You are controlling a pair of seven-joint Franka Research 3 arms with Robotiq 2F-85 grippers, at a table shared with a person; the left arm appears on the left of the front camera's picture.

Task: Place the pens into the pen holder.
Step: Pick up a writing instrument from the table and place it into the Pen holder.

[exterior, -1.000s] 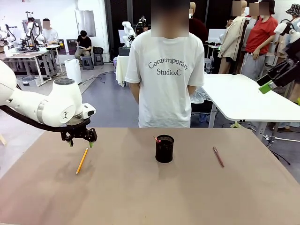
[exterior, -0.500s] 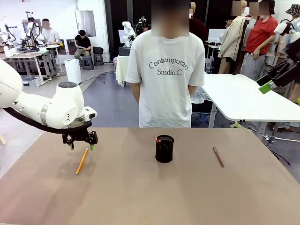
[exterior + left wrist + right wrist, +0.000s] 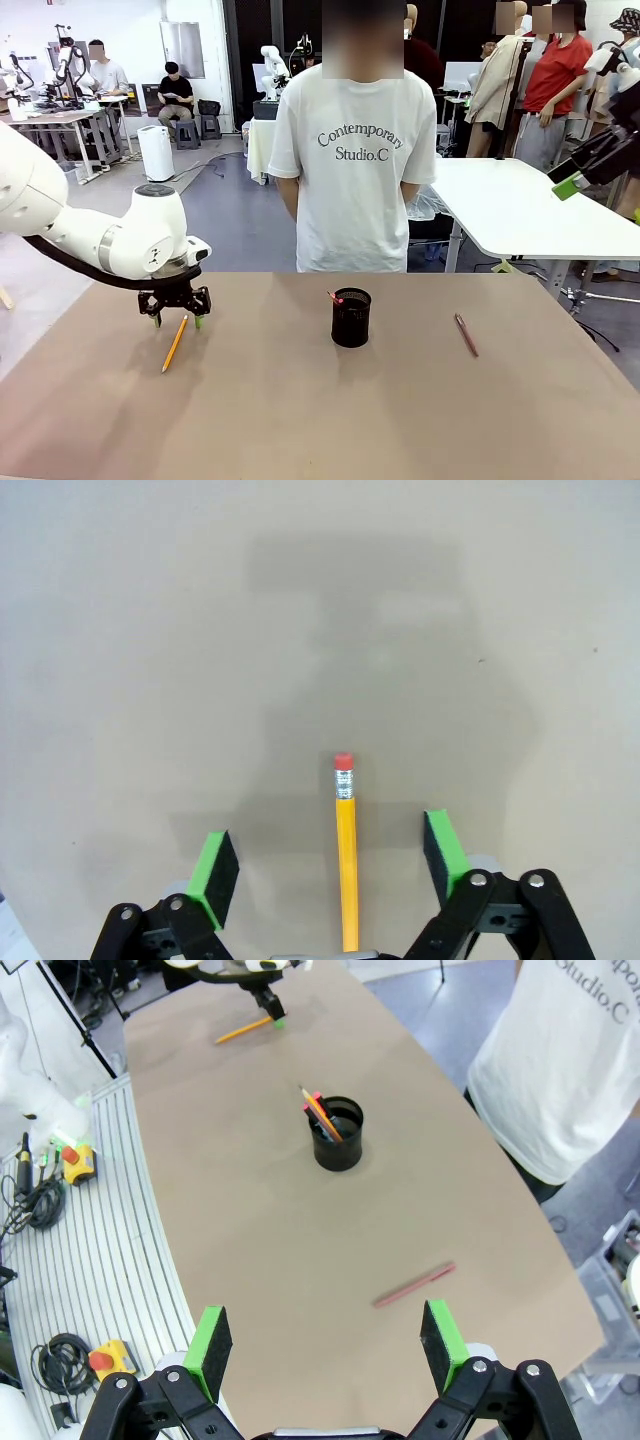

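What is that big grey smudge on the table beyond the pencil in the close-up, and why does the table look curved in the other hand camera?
Left wrist view: the smudge is a soft shadow on the brown table, probably cast by the left pincer and its arm under diffuse light; the yellow wooden pencil is sharp. Right wrist view: the wide lens bows the table's edges.

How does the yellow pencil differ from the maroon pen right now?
The yellow pencil is yellow-orange with a red eraser; the maroon pen is dark throughout. The pencil lies left of the pen holder, the pen right of it. The left end effector stands open astride the pencil without touching it; nothing is near the pen. Both lie flat on the table, outside the holder.
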